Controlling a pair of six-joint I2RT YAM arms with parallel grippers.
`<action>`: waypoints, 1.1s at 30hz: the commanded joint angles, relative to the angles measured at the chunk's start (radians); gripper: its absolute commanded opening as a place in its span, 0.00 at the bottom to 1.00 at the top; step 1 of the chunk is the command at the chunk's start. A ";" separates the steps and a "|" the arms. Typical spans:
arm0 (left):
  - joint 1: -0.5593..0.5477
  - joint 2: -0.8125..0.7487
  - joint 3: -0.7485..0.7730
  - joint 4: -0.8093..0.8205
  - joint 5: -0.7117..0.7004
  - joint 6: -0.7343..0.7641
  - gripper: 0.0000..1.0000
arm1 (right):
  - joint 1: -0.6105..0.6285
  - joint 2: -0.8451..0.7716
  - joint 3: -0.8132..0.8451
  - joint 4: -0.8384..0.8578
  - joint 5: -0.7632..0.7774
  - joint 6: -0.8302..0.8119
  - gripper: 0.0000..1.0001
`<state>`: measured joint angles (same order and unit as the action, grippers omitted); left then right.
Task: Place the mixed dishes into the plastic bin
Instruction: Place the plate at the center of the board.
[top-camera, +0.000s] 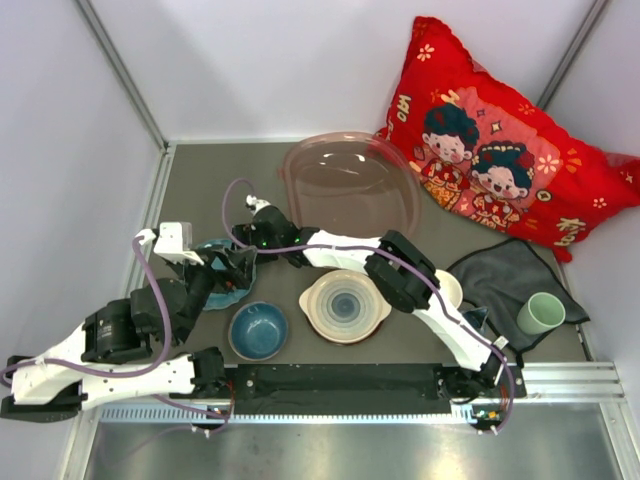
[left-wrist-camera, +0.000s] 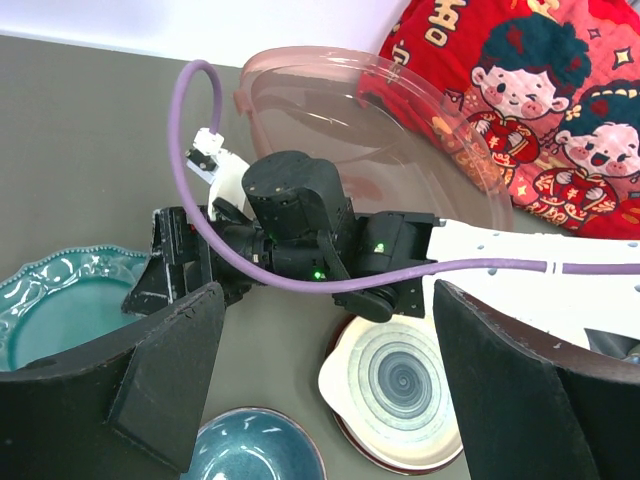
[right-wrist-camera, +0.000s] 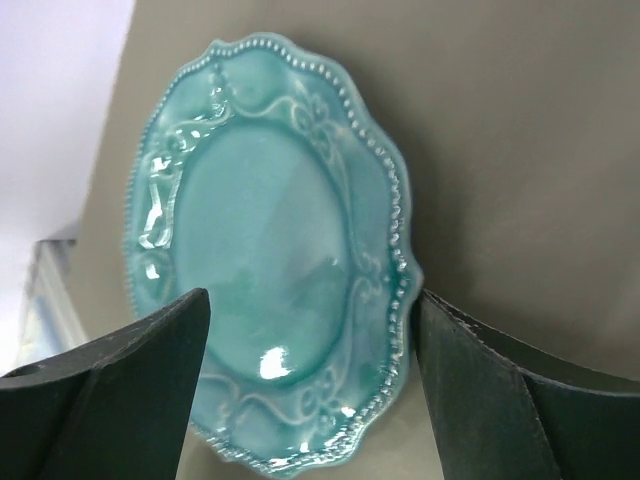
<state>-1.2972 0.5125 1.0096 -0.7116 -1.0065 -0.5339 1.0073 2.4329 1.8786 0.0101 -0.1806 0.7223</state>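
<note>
Position: right tool (right-wrist-camera: 312, 320) above teal scalloped plate (right-wrist-camera: 270, 260).
The left tool (left-wrist-camera: 328, 310) and right tool stand wide open, holding nothing; the plate lies on the counter (right-wrist-camera: 520, 150).

The left arm (top-camera: 60, 365) and right arm (top-camera: 340, 252) are white with fat black joints. A purple cable (left-wrist-camera: 500, 266) runs along each. The left claw (left-wrist-camera: 328, 290) and right claw (right-wrist-camera: 312, 300) have black wedge fingers (right-wrist-camera: 110, 400). Tiny green lights (left-wrist-camera: 318, 272) glow on the right wrist.
</note>
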 joint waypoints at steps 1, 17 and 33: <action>-0.001 -0.003 -0.003 0.017 0.003 -0.008 0.89 | 0.013 -0.046 0.068 -0.097 0.115 -0.110 0.80; -0.001 -0.014 -0.028 0.044 -0.001 -0.006 0.89 | 0.040 -0.161 0.025 -0.110 0.164 -0.271 0.81; -0.001 -0.068 -0.057 0.135 0.009 0.043 0.89 | 0.042 -0.448 -0.219 -0.050 0.223 -0.236 0.81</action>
<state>-1.2972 0.4789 0.9718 -0.6621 -1.0035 -0.5247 1.0454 2.1036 1.7069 -0.0826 -0.0166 0.4717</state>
